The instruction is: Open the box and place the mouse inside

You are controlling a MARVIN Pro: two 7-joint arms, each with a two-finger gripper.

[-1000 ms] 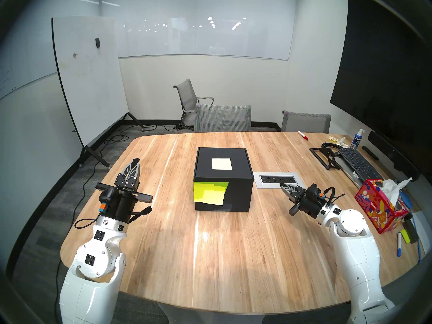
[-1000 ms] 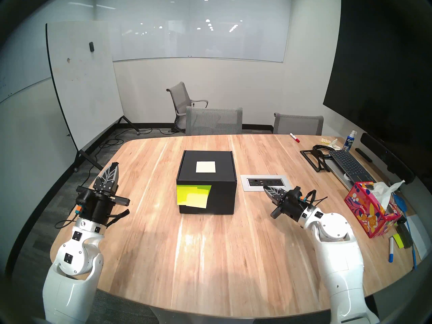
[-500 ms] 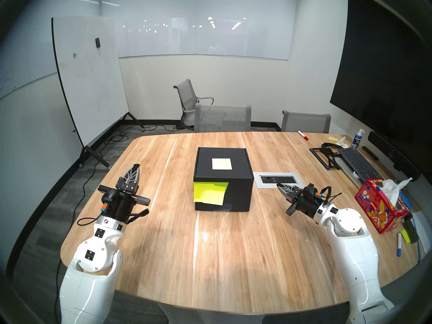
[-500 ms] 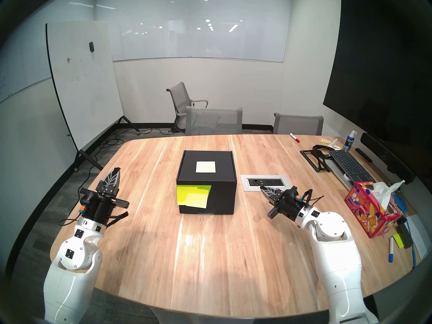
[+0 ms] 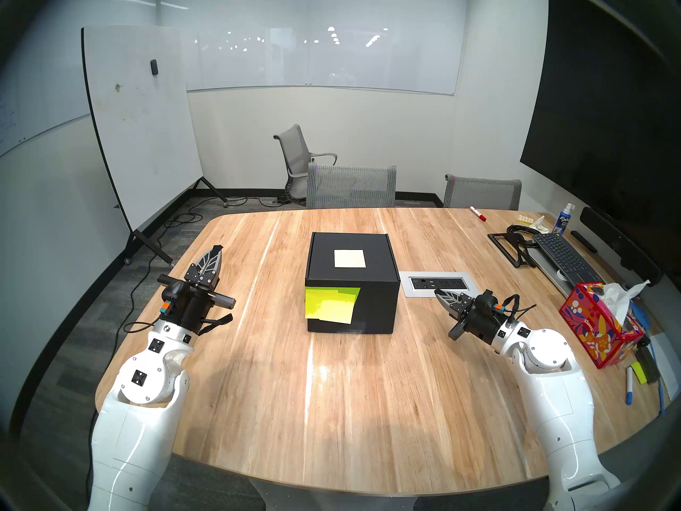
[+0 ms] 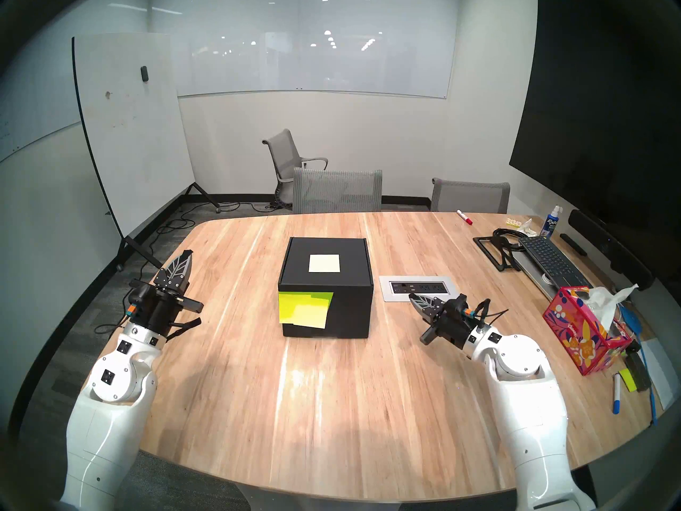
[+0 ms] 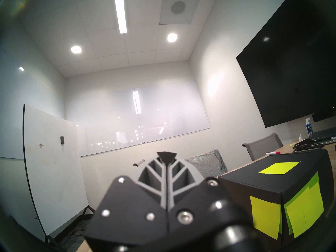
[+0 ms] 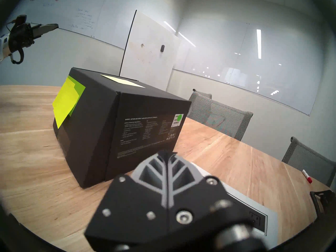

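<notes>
The black box (image 5: 376,303) stands closed at the middle of the wooden table (image 5: 331,407), with a pale square note (image 5: 350,258) on its lid and neon yellow-green notes (image 5: 331,303) on its front. The left wrist view shows the box (image 7: 272,177) to its right; the right wrist view has the box (image 8: 145,122) just ahead. My left gripper (image 5: 217,249) hovers shut and empty to the left of the box. My right gripper (image 5: 438,292) is shut and empty to the right of it, over the outlet panel. The mouse is out of view.
A grey power outlet panel (image 5: 438,283) is set into the table right of the box. A patterned tissue box (image 5: 597,326), a keyboard (image 5: 563,257), markers and cables crowd the right edge. Mesh chairs (image 5: 352,185) stand behind the table, with a rolling whiteboard (image 5: 140,130) at the left.
My right gripper has drifted a little left toward the box. My left arm has shifted slightly forward, its gripper turning a bit. The box has not moved.
</notes>
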